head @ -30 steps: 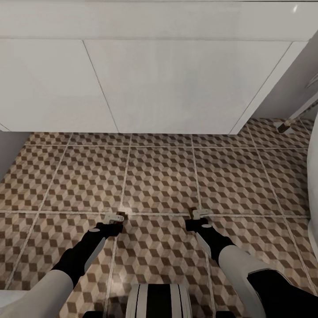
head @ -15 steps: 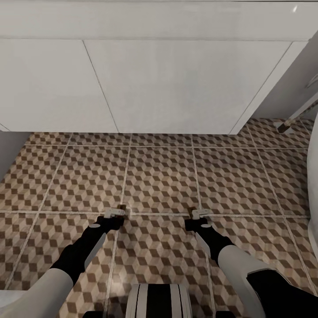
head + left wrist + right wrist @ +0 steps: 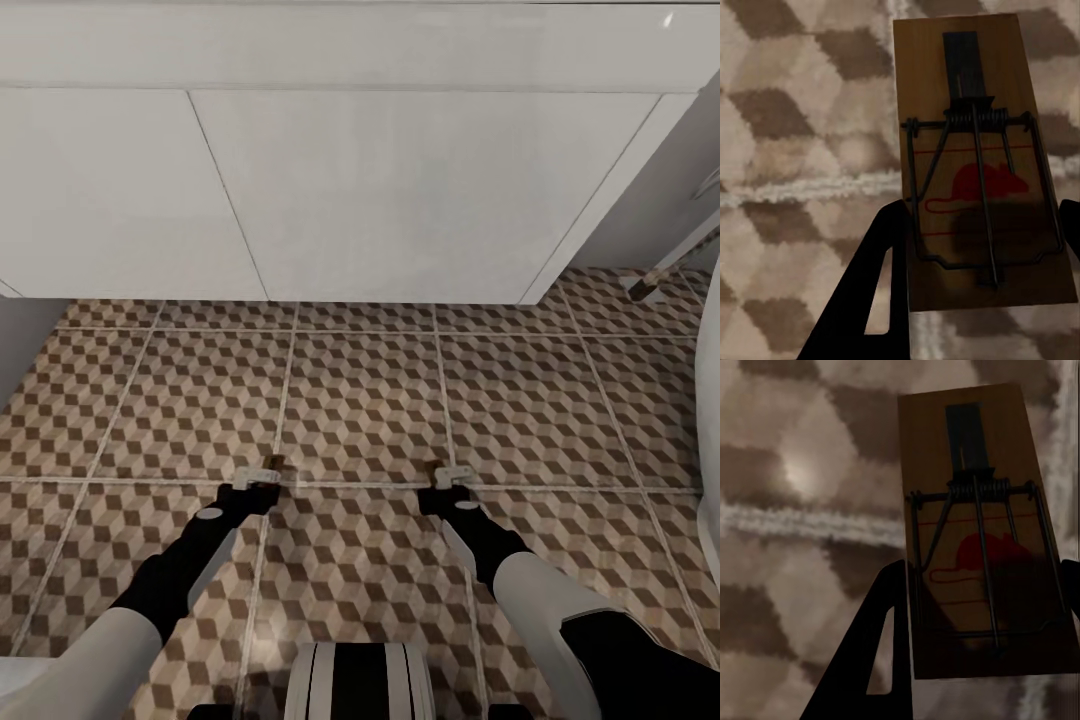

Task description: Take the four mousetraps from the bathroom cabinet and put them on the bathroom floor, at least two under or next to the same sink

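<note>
2 mousetraps seen. Mousetrap in left gripper [image 3: 979, 191]: flat tan board, dark wire spring and bar, red mouse print; fingers [image 3: 870, 292] flank its near end, cube-pattern bathroom floor [image 3: 802, 150] behind. Mousetrap in right gripper [image 3: 979, 532]: same build, shadowed, likewise between fingers [image 3: 874, 645]. Head view: both gripper tips low over the floor [image 3: 360, 410], before the white vanity [image 3: 400, 200] under the sink.

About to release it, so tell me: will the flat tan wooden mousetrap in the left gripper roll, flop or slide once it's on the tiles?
The flat tan wooden mousetrap looks like a rigid board, so probably no flopping. Being flat, it likely won't roll. Its sprung wire bar looks delicate, so set it down gently.
</note>
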